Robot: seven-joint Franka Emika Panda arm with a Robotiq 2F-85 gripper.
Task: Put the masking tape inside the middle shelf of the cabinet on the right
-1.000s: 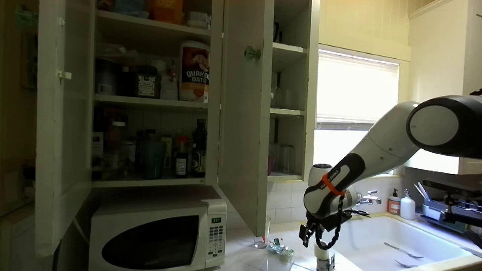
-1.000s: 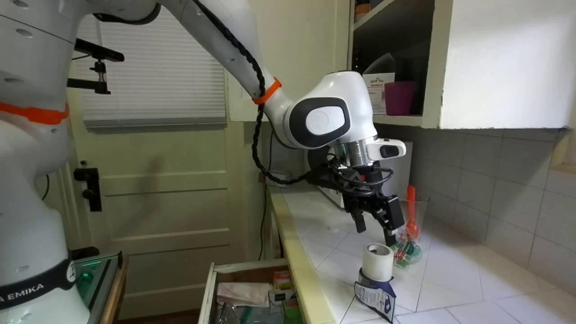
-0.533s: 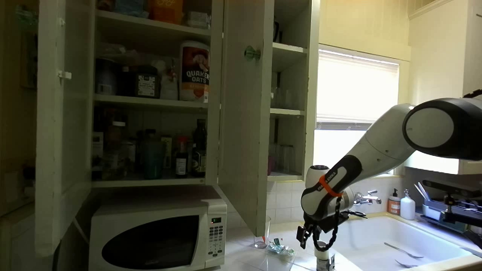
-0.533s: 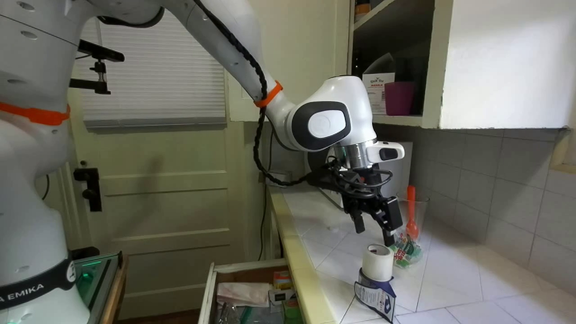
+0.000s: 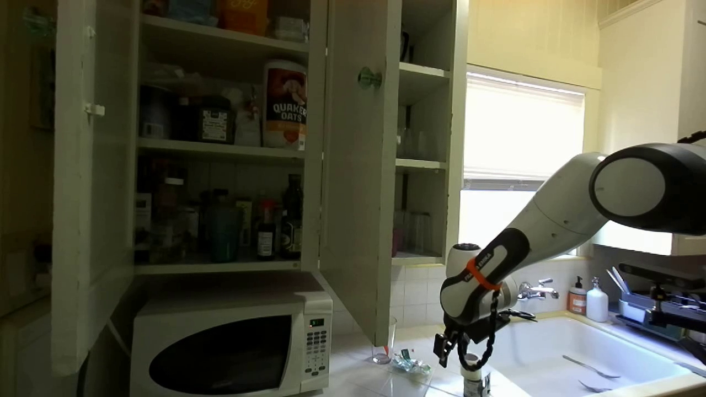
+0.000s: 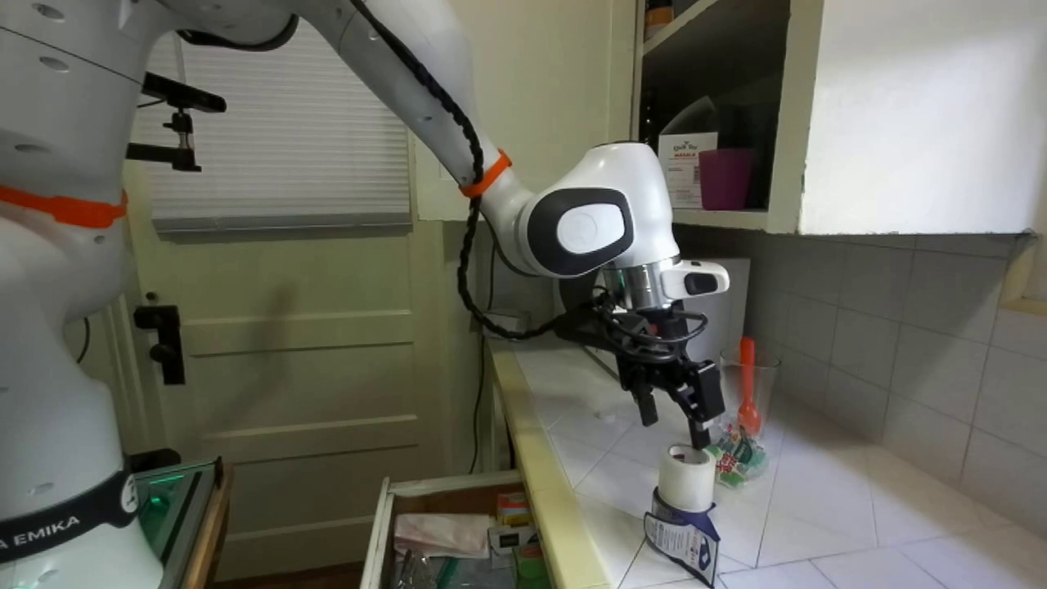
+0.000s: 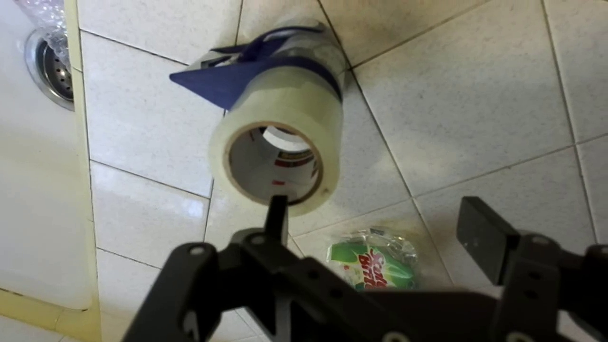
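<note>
Standing on end on the tiled counter (image 6: 818, 491), the masking tape (image 6: 687, 483) has its axis upright, its hollow core opening upward. A blue-and-white wrapper (image 6: 685, 540) surrounds its foot, one pointed flap jutting toward the sink (image 7: 38, 199). Above the tape hangs the gripper (image 7: 378, 222), fingers wide apart; in the wrist view one fingertip overlaps the tape's rim, and whether it touches I cannot tell. A green packet (image 7: 373, 263) lies near the tape, just beside a clear cup (image 6: 766, 386) holding an orange spoon (image 6: 748, 393). In an exterior view, the narrow white cabinet (image 5: 458, 121) rises next to a bright window (image 5: 521, 127), clear glasses (image 5: 422, 144) standing on its middle shelf (image 5: 421, 164) and a white door (image 5: 357, 193) open in front. Crowded wider shelves (image 5: 220, 149) sit over a microwave (image 5: 229, 336). In an exterior view, a drawer (image 6: 377, 532) stands pulled out below the counter's yellow edge.
</note>
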